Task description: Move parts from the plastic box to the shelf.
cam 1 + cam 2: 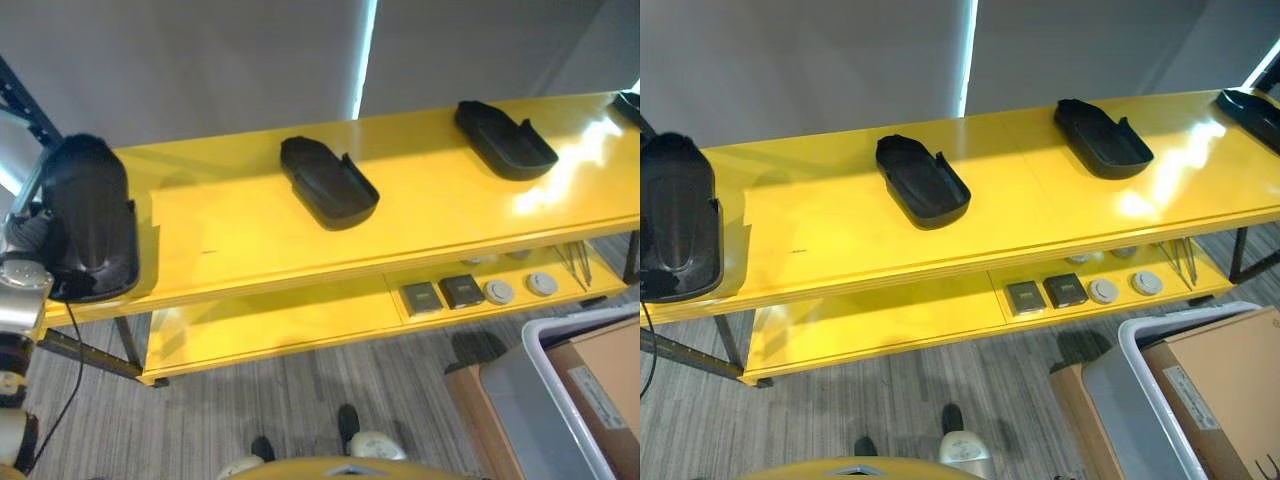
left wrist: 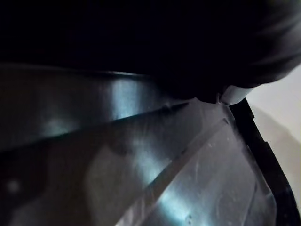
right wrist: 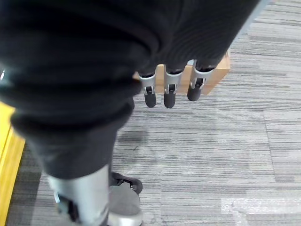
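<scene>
Several black moulded parts lie on the top of the yellow shelf (image 1: pixel 250 230): one at the middle (image 1: pixel 328 182), one further right (image 1: pixel 505 138), and a third at the right end (image 1: pixel 1250 105). Another black part (image 1: pixel 90 220) is held in my left hand above the shelf's left end. My left hand (image 1: pixel 25 232) is against that part's left side, its fingers hidden behind it. The left wrist view looks at this part's dark glossy surface (image 2: pixel 141 155) from very close. My right hand (image 3: pixel 170 92) hangs over the carpet with straight fingers and holds nothing. The grey plastic box (image 1: pixel 555 400) stands on the floor at lower right.
A cardboard box (image 1: pixel 1225 385) sits by the plastic box. The lower shelf board (image 1: pixel 270 320) carries two dark square pieces (image 1: pixel 440 295), round white discs (image 1: pixel 520 288) and thin metal tools (image 1: pixel 578 265). Grey carpet (image 3: pixel 211 155) lies in front of the shelf.
</scene>
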You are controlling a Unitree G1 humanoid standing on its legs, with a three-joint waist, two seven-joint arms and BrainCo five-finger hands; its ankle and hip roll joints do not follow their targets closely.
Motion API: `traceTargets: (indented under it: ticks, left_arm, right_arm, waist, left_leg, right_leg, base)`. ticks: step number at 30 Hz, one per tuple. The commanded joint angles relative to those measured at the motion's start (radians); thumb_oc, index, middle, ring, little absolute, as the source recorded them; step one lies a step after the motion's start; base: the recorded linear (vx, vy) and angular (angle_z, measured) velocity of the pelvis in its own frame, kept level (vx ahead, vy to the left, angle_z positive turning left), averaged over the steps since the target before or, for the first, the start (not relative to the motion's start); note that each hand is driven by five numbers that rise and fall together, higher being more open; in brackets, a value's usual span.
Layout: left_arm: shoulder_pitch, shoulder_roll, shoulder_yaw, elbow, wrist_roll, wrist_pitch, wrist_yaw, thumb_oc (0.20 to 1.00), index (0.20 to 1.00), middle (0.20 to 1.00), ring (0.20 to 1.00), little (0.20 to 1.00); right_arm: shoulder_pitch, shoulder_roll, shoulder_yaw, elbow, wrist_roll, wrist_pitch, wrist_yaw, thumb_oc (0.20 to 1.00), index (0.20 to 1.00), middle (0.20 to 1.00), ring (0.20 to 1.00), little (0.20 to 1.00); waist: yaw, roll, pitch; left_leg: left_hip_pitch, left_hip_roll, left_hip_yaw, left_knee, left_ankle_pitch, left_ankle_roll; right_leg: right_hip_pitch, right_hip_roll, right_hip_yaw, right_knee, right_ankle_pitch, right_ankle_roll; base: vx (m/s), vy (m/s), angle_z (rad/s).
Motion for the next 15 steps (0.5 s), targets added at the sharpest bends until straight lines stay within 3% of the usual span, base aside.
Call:
traceTargets:
  ticks: [1,7,13,15]
  left_arm:
    - [-0.135,0.101,0.004,0.025,0.023,-0.023,-0.048,0.2,0.2,0.2,0.2,0.2]
    - [-0.174,0.092,-0.031,0.091,0.089,-0.016,-0.082,0.2,0.2,0.2,0.2,0.2]
    - [-0.239,0.083,-0.091,0.163,0.166,-0.006,-0.051,0.2,0.2,0.2,0.2,0.2]
    - [-0.294,0.077,-0.137,0.204,0.213,0.014,0.001,0.2,0.2,0.2,0.2,0.2]
  right_arm:
    - [0.008,-0.04,0.034,0.007,-0.04,-0.004,0.02,1.0,1.0,1.0,1.0,1.0]
    - [0.029,-0.046,0.027,0.005,-0.056,-0.006,0.033,1.0,1.0,1.0,1.0,1.0]
    - [0.03,-0.05,0.036,0.021,-0.051,-0.011,0.042,1.0,1.0,1.0,1.0,1.0]
    - [0.02,-0.054,0.046,0.032,-0.036,-0.029,0.046,1.0,1.0,1.0,1.0,1.0]
  waist:
    - [-0.009,-0.007,0.018]
    - [-0.025,-0.016,0.02]
    - [-0.032,-0.029,0.03]
    - [-0.036,-0.038,0.056]
  left_leg:
    - [-0.086,0.016,-0.04,0.125,-0.066,0.026]
    - [-0.076,0.018,-0.027,0.143,-0.078,0.032]
    - [-0.1,0.026,-0.022,0.182,-0.092,0.04]
    - [-0.133,0.03,-0.028,0.22,-0.106,0.046]
  right_leg:
    - [-0.023,-0.002,0.088,0.102,-0.103,0.071]
    - [-0.019,0.001,0.105,0.114,-0.108,0.074]
    - [-0.037,0.006,0.114,0.141,-0.116,0.075]
    - [-0.057,0.012,0.12,0.164,-0.127,0.07]
  base:
    - [0.11,0.041,-0.18]
    - [0.09,0.014,-0.06]
    - [0.03,-0.023,-0.08]
    - [-0.07,-0.037,-0.12]
